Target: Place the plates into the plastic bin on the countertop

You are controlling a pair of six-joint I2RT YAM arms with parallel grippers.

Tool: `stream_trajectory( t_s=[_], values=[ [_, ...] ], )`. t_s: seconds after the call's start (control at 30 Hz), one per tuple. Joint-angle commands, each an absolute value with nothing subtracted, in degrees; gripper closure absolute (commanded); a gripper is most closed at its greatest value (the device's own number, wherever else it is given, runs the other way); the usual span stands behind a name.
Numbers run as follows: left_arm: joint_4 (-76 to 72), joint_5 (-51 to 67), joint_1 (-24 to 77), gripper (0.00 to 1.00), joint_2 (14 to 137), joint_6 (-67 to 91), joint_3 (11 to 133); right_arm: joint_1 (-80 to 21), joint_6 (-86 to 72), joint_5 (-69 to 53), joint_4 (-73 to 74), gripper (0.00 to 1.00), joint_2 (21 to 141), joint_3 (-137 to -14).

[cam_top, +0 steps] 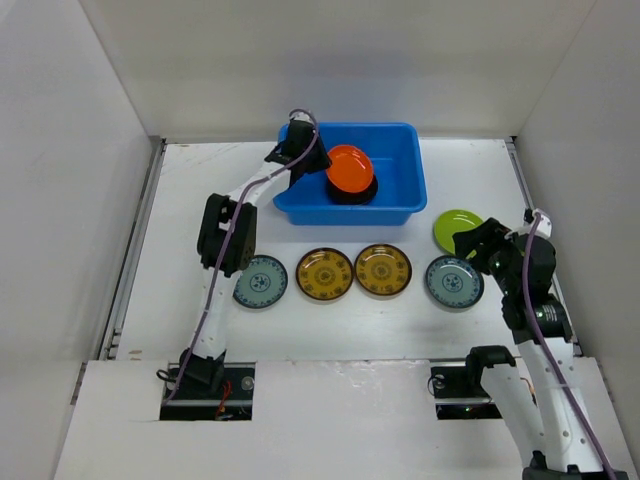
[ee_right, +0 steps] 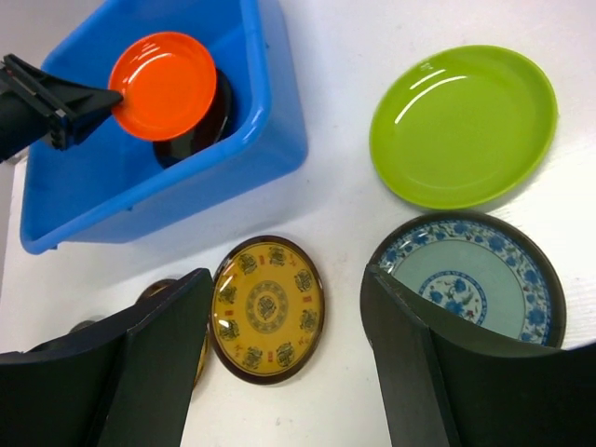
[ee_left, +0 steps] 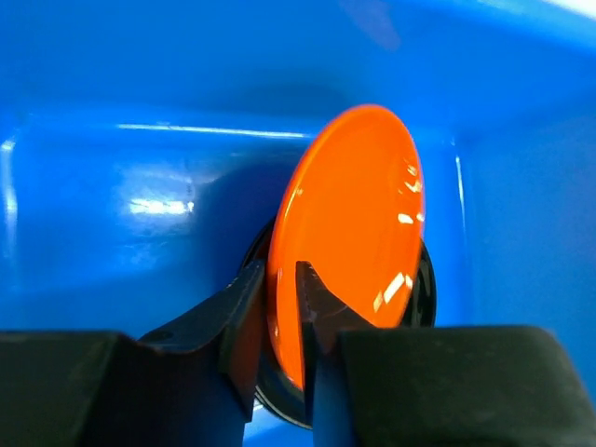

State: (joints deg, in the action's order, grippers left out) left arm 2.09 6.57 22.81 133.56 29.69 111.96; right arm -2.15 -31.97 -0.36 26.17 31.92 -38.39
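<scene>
The orange plate, glossy and plain with highlights on its face, is inside the blue plastic bin, tipped over a glossy black plate on the bin floor. The left gripper has a finger close on each side of the orange rim, though I cannot tell whether it is pinching or letting go. Out on the white countertop sit the lime green plate, two blue-green patterned plates and two yellow-brown patterned plates. The right gripper hangs over them, spread wide and holding nothing.
</scene>
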Motion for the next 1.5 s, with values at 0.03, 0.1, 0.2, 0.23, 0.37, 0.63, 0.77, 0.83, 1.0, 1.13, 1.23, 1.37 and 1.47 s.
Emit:
stream_trajectory(
  t_s=[0.03, 0.1, 0.2, 0.23, 0.37, 0.63, 0.77, 0.83, 1.0, 1.13, 1.23, 1.37, 1.47],
  values=[
    [-0.1, 7.7, 24.2, 0.79, 135.1, 30.1, 115.6, -0.8, -32.3, -0.5, 25.9, 0.28, 31.7, -38.8],
    [0.5, 8.2, 24.5, 0.77, 136.2, 30.1, 116.7, -0.8, -32.3, -0.5, 25.7, 0.28, 32.3, -38.8],
    [2.3, 8.3, 24.7, 0.74, 137.2, 29.4, 118.2, -0.9, -32.4, -0.7, 25.4, 0.28, 32.6, -38.5],
    [2.5, 8.3, 24.9, 0.72, 137.0, 29.2, 118.1, -0.9, -32.4, -0.7, 25.3, 0.28, 32.5, -38.4],
    [2.5, 7.8, 24.8, 0.63, 135.4, 28.0, 117.9, -0.7, -32.4, -1.0, 24.9, 0.28, 32.7, -38.2],
    [2.5, 6.8, 23.9, 0.27, 128.6, 26.4, 119.0, 0.8, -33.2, -0.5, 23.6, 0.26, 34.0, -38.4],
    [2.5, 6.2, 23.5, 0.0, 121.7, 23.7, 119.8, 7.2, -35.4, 0.0, 27.5, 0.25, 36.7, -38.8],
    [2.5, 5.2, 23.1, 0.0, 117.8, 22.5, 119.5, 10.1, -37.4, 0.1, 28.5, 0.25, 38.9, -38.8],
    [2.4, 2.7, 20.2, 0.0, 109.0, 21.7, 115.1, 18.4, -45.1, -3.9, 25.7, 0.25, 46.4, -35.6],
    [2.2, 3.2, 16.3, 0.0, 104.6, 22.9, 110.9, 22.6, -51.3, -4.6, 19.0, 0.26, 52.2, -31.9],
    [2.1, 4.6, 13.2, 0.0, 102.0, 24.0, 107.6, 24.8, -54.0, -3.7, 13.5, 0.27, 57.1, -30.1],
    [0.4, 5.6, 10.4, 0.0, 99.0, 25.4, 102.6, 25.9, -53.1, -3.7, 9.3, 0.27, 62.8, -31.3],
    [0.0, 6.4, 8.8, 0.0, 97.7, 25.9, 100.2, 26.2, -53.1, -3.5, 6.3, 0.28, 65.6, -31.4]
  ],
)
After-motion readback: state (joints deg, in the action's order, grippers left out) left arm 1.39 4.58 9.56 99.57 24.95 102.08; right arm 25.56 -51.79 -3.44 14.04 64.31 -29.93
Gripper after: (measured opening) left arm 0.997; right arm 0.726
